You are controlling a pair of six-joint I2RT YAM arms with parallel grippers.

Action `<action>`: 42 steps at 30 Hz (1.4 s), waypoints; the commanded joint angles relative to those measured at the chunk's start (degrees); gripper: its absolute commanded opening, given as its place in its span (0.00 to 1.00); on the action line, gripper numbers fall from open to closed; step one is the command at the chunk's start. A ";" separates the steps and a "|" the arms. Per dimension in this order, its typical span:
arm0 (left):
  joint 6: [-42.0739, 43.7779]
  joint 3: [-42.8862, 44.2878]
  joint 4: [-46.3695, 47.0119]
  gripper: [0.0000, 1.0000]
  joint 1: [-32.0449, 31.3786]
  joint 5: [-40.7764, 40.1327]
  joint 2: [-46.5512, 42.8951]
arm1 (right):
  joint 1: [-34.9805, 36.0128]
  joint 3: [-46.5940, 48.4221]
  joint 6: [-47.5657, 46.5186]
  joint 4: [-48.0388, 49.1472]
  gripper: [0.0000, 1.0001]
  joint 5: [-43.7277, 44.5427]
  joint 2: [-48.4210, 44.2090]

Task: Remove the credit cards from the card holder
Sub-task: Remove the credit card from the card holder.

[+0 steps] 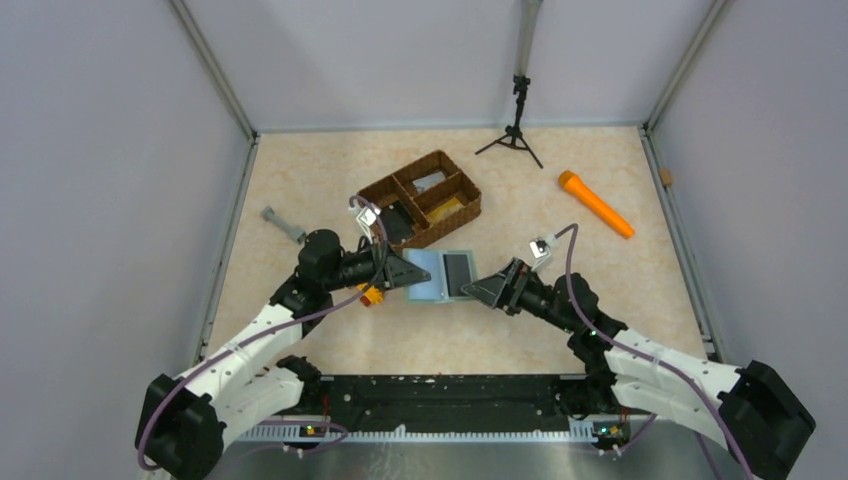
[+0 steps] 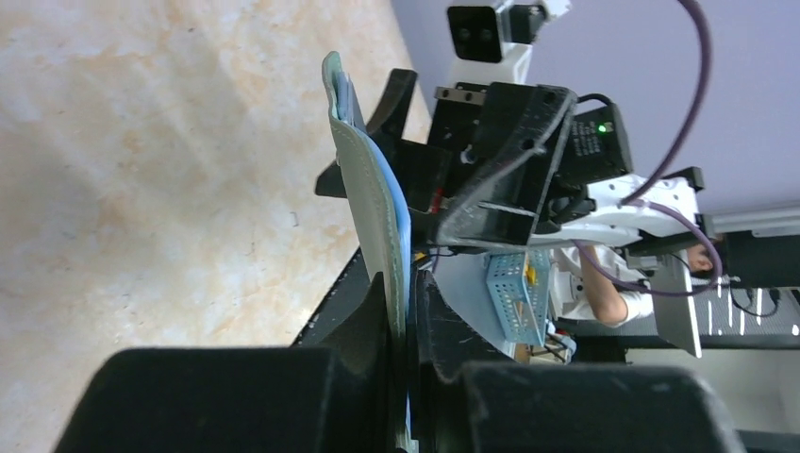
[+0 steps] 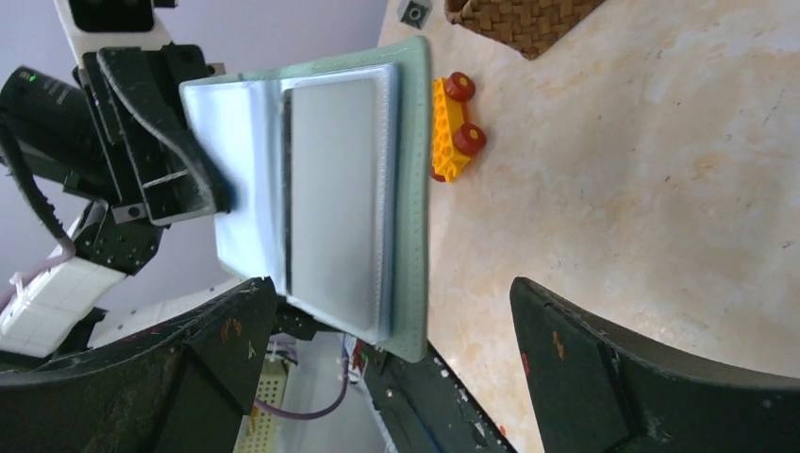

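Observation:
The grey-green card holder is open and held up off the table. My left gripper is shut on its left edge; the left wrist view shows the holder edge-on between my jaws. A dark grey credit card sits in its right pocket and looks silvery in the right wrist view. My right gripper is open at the holder's right edge. Its wide-apart fingers stand on either side of the near end of the holder without touching it.
A brown woven basket stands just behind the holder, with a black block, a yellowish piece and a pale flat piece inside. A yellow toy car lies under my left gripper. An orange flashlight, a tripod and a grey tool stand around.

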 commanded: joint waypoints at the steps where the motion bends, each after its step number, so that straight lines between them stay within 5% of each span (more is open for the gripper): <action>1: -3.94 -0.37 10.26 0.00 0.26 4.04 -1.96 | -0.60 2.70 0.77 0.12 0.97 4.62 -2.57; 4: -7.59 -1.72 16.80 0.00 0.26 6.29 -0.92 | -0.59 2.82 1.64 3.08 0.89 3.72 -2.83; 11: -9.44 -2.23 20.08 0.00 0.31 7.54 -0.09 | -0.59 -0.53 6.19 12.91 0.49 5.43 -5.54; 19: -11.40 -2.73 23.30 0.00 0.34 8.27 1.13 | -0.59 -0.81 7.55 16.09 0.29 4.59 -5.91; 29: -12.04 -3.66 23.98 0.00 0.33 7.48 0.72 | -0.59 -1.25 7.42 17.33 0.35 5.89 -6.61; 36: -12.37 -3.94 24.71 0.00 0.26 7.74 0.69 | -0.59 -1.76 8.45 18.86 0.00 6.06 -6.61; 39: -10.84 -3.84 22.12 0.01 0.26 6.75 0.46 | -0.59 -1.48 8.39 17.73 0.00 5.94 -7.05; 42: -5.27 -1.98 13.10 0.22 0.45 4.79 -0.46 | -0.59 -1.35 8.68 12.75 0.00 8.01 -8.82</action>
